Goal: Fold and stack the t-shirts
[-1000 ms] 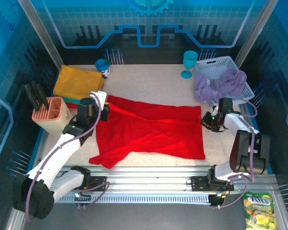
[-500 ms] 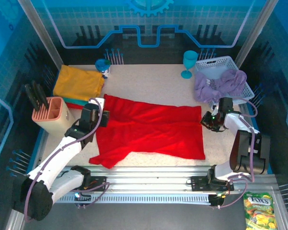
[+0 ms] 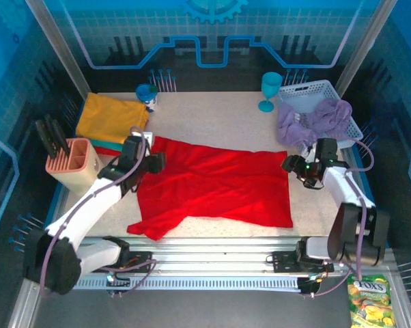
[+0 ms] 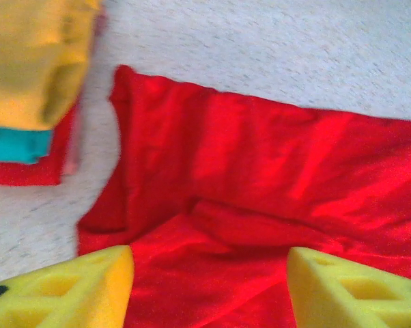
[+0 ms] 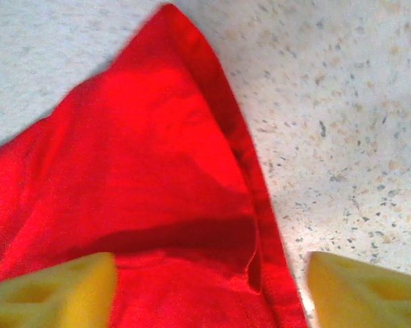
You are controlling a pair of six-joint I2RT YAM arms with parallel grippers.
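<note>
Left end effector [image 3: 154,162] released, jaws wide apart, nothing between them. Poised over the far-left corner of the red t-shirt [image 3: 219,184], cloth slack beneath in the wrist view. Red t-shirt spread open across the middle of the desk [image 3: 212,113], not yet folded. Right end effector [image 3: 287,164] also released, jaws apart over the far-right corner of the same shirt, hem and bare desk below.

Risks, as judged from this layout:
- Left: raised crease and doubled layer under the jaws; on closing, likely to pinch a ridge or two layers, giving a crooked fold. Folded stack [image 3: 103,133] just beside this corner; a wide swing liable to drag the top piece off.
- Right: corner lying thin and flat; a shallow pinch liable to slip off the hem or scrape the desk.
- Both: uneven lift liable to skew the fold line.

Surroundings:
Knife block [image 3: 72,164] at the left edge, near the stack. Stack itself: mustard-yellow t-shirt [image 3: 110,116] on top, teal t-shirt [image 4: 14,145] under it, red-orange t-shirt [image 4: 24,174] at the bottom. Blue cup [image 3: 147,93] and teal goblet [image 3: 270,87] at the far edge, well apart from the red cloth. Lavender t-shirt [image 3: 315,119] draped over the rim of the white basket [image 3: 308,87] at far right, unfolded, near the right end effector; possible snag on a backward move. Snack packet [image 3: 369,297] off the desk, near right.
</note>
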